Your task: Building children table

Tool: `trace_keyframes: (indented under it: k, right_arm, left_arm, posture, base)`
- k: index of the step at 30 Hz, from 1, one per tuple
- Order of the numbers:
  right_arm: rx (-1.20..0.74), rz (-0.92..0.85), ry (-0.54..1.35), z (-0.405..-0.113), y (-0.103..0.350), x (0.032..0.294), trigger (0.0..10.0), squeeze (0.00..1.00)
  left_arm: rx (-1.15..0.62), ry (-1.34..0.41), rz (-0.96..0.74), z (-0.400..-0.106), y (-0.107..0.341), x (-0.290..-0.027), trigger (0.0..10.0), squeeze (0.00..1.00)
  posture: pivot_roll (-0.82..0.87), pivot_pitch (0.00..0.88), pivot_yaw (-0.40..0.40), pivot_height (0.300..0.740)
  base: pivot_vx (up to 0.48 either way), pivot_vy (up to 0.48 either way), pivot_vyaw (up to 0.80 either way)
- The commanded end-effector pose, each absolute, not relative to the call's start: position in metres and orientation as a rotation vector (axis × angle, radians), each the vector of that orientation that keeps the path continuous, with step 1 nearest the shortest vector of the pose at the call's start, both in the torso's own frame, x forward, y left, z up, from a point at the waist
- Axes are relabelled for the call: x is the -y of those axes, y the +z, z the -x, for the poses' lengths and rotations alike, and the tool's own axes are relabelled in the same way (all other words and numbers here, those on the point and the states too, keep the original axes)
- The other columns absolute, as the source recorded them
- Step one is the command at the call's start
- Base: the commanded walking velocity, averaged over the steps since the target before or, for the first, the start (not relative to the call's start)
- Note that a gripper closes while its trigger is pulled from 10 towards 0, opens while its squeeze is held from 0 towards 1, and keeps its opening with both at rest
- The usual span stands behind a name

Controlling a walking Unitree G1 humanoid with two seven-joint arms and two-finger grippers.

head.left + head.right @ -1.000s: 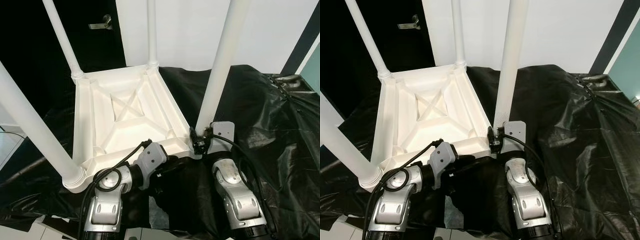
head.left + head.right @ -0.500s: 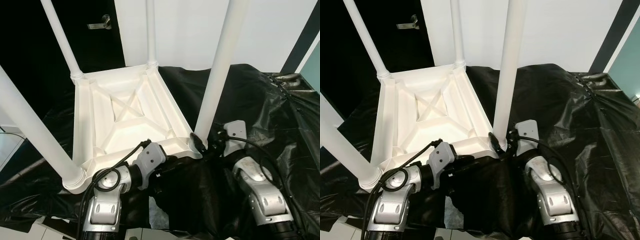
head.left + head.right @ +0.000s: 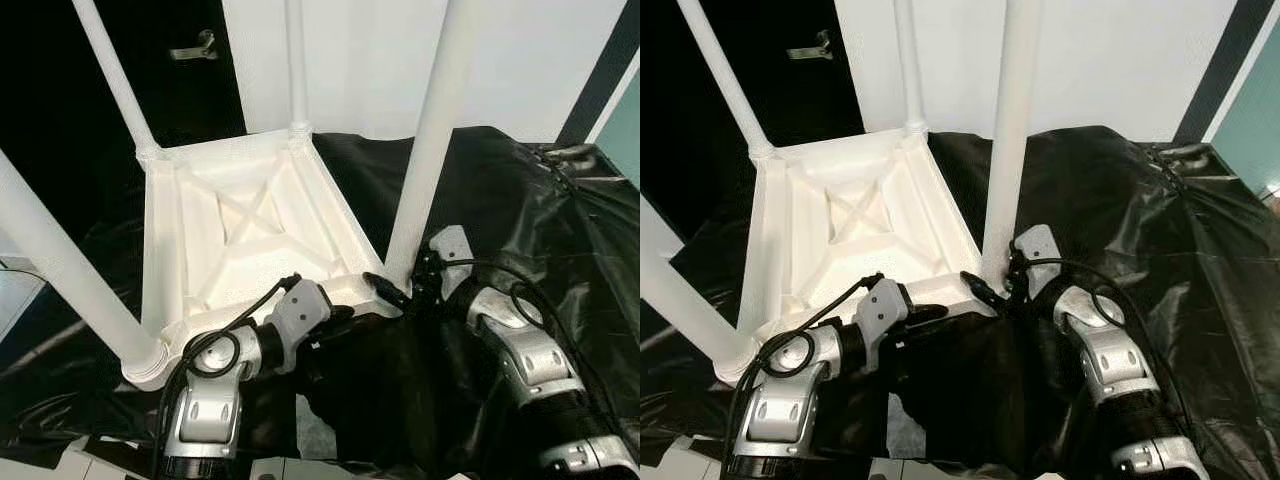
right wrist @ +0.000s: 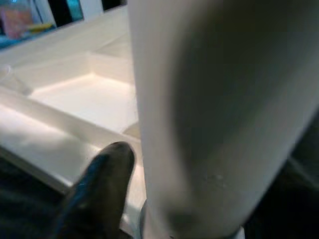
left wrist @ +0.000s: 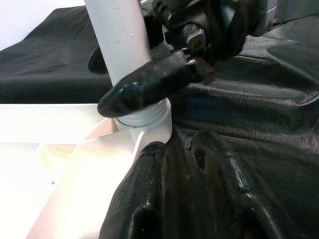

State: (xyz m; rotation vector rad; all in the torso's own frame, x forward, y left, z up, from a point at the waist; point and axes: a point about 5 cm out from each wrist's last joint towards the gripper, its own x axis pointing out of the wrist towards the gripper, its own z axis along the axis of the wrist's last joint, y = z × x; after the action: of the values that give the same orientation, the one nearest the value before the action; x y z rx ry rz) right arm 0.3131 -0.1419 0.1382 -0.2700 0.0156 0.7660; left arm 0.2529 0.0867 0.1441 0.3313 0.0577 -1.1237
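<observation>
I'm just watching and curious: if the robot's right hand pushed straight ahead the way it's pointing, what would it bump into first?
Most likely the white table leg. The right hand already sits at that leg's base, at the near corner of the upturned tabletop, with one black finger beside the leg. Whether it already touches is unclear.

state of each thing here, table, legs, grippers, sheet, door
table top: upside down on the sheet, ribbed underside up
four legs: upright in the corner sockets
right gripper: fingers around the base of the near right leg
left gripper: at the table's near edge beside that corner
black plastic sheet: spread out, crinkled
dark door: shut
</observation>
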Motion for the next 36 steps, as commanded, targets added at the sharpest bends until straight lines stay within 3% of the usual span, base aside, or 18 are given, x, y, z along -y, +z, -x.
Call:
trace_keyframes:
  k: [1, 11, 12, 26, 36]
  right_arm:
    - [-0.044, 0.290, 0.790, -0.312, 0.131, 0.142, 0.0, 0.00]
    - [-0.054, 0.291, 0.683, -0.311, 0.124, 0.147, 0.0, 0.00]
    - [-0.054, 0.280, 0.641, -0.310, 0.124, 0.146, 10.0, 0.00]
    - [-0.026, 0.112, 0.206, -0.293, 0.124, 0.127, 10.0, 0.00]
    - [0.003, 0.022, 0.121, -0.284, 0.133, 0.108, 10.0, 0.00]
  left_arm:
    - [-0.037, -0.893, -0.325, -0.262, 0.144, -0.093, 10.0, 0.00]
    - [-0.039, -0.883, -0.324, -0.261, 0.144, -0.095, 10.0, 0.00]
    - [-0.039, -0.884, -0.325, -0.261, 0.144, -0.095, 10.0, 0.00]
    - [-0.044, -0.904, -0.327, -0.261, 0.142, -0.092, 10.0, 0.00]
    - [-0.045, -0.913, -0.326, -0.259, 0.141, -0.091, 10.0, 0.00]
  posture:
    - [0.07, 0.000, -0.004, 0.740]
    - [0.07, 0.000, -0.002, 0.740]
    - [0.07, 0.000, 0.000, 0.740]
    - [0.06, 0.000, -0.001, 0.740]
    - [0.05, 0.000, 0.008, 0.740]
  base:
    - [0.000, 0.000, 0.00]
    - [0.000, 0.000, 0.00]
    - [0.000, 0.000, 0.00]
    - [0.000, 0.000, 0.00]
    - [0.000, 0.000, 0.00]
